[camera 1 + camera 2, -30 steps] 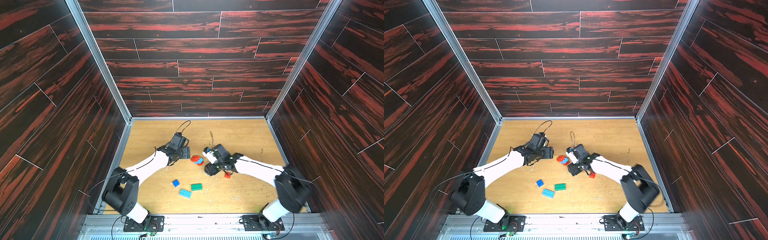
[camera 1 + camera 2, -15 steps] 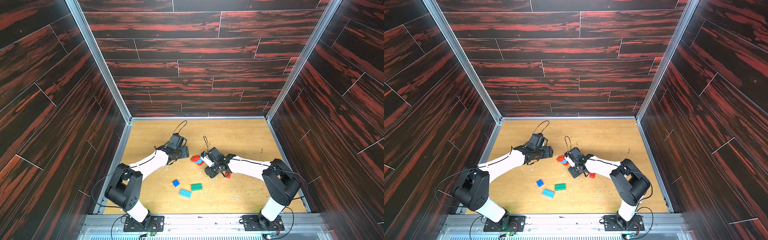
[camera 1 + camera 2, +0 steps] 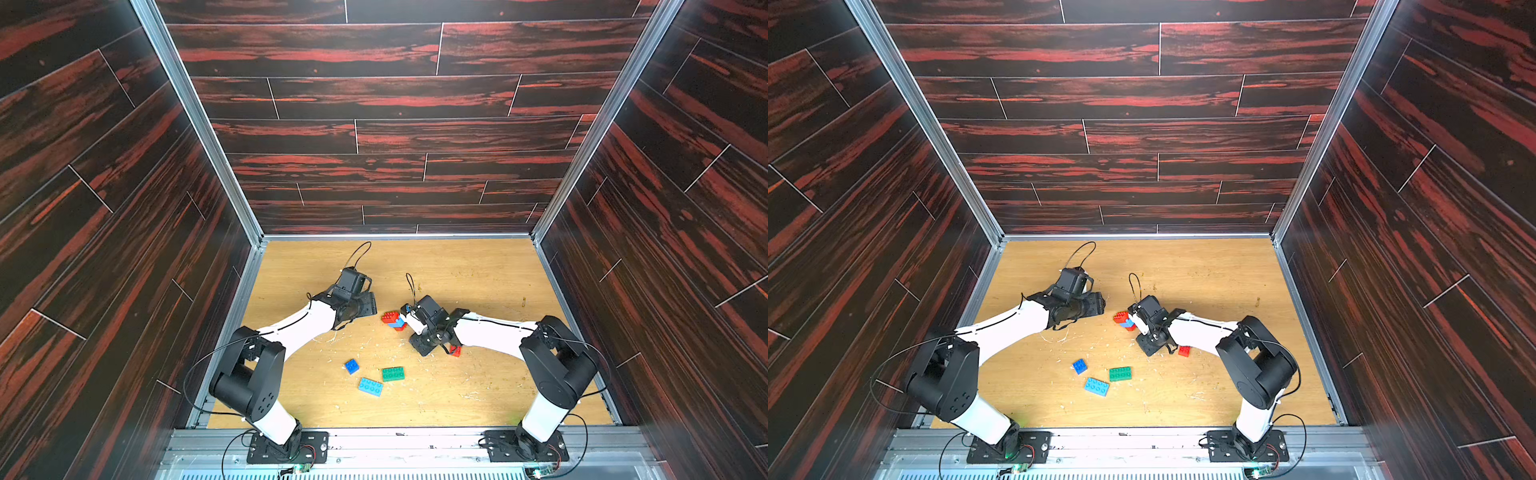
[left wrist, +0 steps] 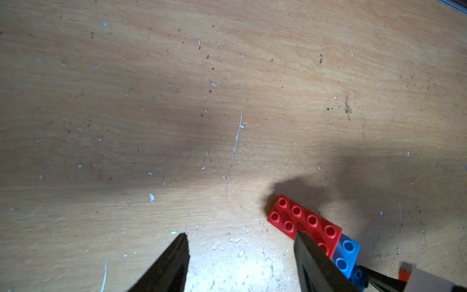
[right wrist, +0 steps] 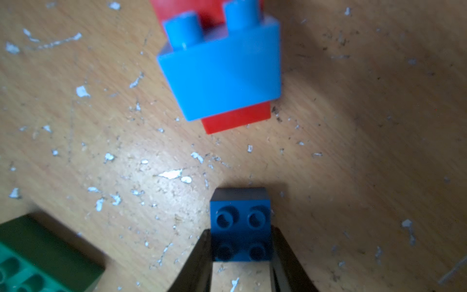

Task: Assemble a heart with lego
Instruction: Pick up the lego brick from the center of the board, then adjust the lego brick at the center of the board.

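Note:
The heart (image 3: 392, 320) (image 3: 1124, 320) is a small joined cluster near the floor's middle: a red oblong (image 4: 303, 222) on a light-blue brick (image 4: 346, 255), with a red piece (image 5: 236, 118) beneath. My right gripper (image 5: 241, 230) is shut on a dark-blue square brick (image 5: 240, 215), held low just short of the cluster. My left gripper (image 4: 240, 235) stands open over bare wood, one finger (image 4: 310, 260) overlapping the red oblong's edge. In a top view both grippers flank the cluster, left gripper (image 3: 368, 307) and right gripper (image 3: 406, 323).
Loose lego lies nearer the front: a dark-blue square (image 3: 351, 366), a green oblong (image 3: 392, 373) and a light-blue oblong (image 3: 370, 386). A small red square (image 3: 455, 351) sits under the right forearm. Dark panelled walls enclose the wooden floor (image 3: 478, 270).
My right gripper has closed on the dark-blue square brick after lowering beside the cluster. The left gripper's fingers narrowed slightly and the arm barely moved.

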Controlling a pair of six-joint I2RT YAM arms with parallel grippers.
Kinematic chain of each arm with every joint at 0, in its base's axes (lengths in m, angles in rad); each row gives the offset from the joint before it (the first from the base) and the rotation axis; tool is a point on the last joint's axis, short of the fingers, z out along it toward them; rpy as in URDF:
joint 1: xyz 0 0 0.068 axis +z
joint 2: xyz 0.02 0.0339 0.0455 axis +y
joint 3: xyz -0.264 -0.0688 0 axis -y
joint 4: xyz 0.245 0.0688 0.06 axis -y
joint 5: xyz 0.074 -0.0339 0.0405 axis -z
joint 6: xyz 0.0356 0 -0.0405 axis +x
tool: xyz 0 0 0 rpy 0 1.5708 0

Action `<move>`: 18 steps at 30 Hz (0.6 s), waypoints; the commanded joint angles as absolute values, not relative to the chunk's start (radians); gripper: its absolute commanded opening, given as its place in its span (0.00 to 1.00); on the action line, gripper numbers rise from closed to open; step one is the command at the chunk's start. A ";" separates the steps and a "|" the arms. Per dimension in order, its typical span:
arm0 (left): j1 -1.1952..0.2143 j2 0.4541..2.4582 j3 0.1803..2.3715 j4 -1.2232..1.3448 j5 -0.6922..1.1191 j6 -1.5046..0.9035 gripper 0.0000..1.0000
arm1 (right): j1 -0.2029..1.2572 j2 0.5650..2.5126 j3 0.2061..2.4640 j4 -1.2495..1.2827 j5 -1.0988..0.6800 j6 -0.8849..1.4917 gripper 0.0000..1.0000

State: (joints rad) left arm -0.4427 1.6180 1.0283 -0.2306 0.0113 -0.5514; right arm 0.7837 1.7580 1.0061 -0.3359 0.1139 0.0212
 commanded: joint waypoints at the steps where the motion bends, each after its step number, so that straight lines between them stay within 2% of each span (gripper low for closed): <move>1: -0.434 1.615 1.014 -0.221 0.018 -0.557 0.70 | 0.787 1.762 1.024 -0.357 0.123 0.018 0.28; 7: -0.428 1.606 1.019 -0.211 0.017 -0.558 0.70 | 0.786 1.706 1.161 -0.458 0.185 -0.040 0.28; 11: -0.419 1.612 1.027 -0.205 0.031 -0.575 0.70 | 0.786 1.775 1.283 -0.526 0.234 -0.075 0.25; 13: -0.417 1.611 1.020 -0.196 0.033 -0.586 0.70 | 0.786 1.819 1.346 -0.573 0.209 -0.078 0.22; 18: -0.413 1.608 1.010 -0.196 0.032 -0.584 0.70 | 0.786 1.859 1.426 -0.630 0.160 -0.114 0.21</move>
State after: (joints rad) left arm -0.4187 1.6176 1.0283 -0.2028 0.0277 -0.5774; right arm 0.7837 1.8168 1.3876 -0.5293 0.1898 -0.0814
